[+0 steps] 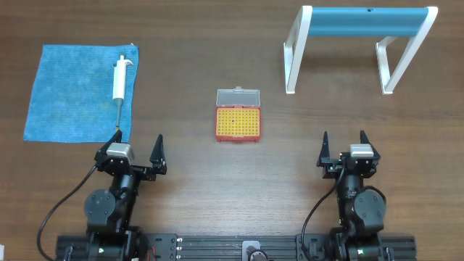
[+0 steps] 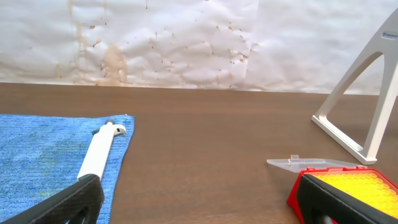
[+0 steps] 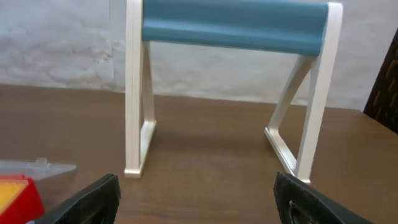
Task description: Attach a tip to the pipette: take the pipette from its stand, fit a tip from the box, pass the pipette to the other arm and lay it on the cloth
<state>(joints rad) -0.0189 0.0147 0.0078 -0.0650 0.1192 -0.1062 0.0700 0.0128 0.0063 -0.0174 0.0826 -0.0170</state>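
**Surface.** Table (image 1: 217, 51): dark brown wood grain with a matt finish; it carried every item listed below.

**Item 1.** Cloth (image 1: 65, 101): blue, spread flat at the table's far left, with slightly uneven edges.

**Item 2.** Pipette (image 1: 119, 81): white, it lay lengthwise on the cloth along the margin nearer the table's middle. The handle end pointed away from the arms and the narrow end reached the cloth's near edge. A yellowish tip (image 1: 118, 132) showed at that end, too small to judge its seating. Neither arm touched the pipette.

**Item 3.** Tip box (image 1: 237, 125): red-orange with a yellow, dotted top face, it stood near the table's middle. Its clear lid (image 1: 238, 96) was folded open on the far side.

**Item 4.** Stand (image 1: 362, 22): a blue crossbar on white legs at the far right, well apart from the tip box.

**Item 5.** Left gripper (image 1: 138, 141): it sat low by its base, just beside the cloth's near corner. The fingers were spread wide with nothing between them.

**Item 6.** Right gripper (image 1: 344, 139): it sat low by its base, facing the stand. The fingers were likewise parted and held nothing.

**Room.** Wall (image 2: 186, 43): it rose directly behind the table's far edge, with a white, crinkled covering marked by brownish stains.

**Fittings.** Black cables (image 1: 51, 217) looped from the arm bases. A dark rail (image 1: 203, 246) ran along the near edge beneath both arms.
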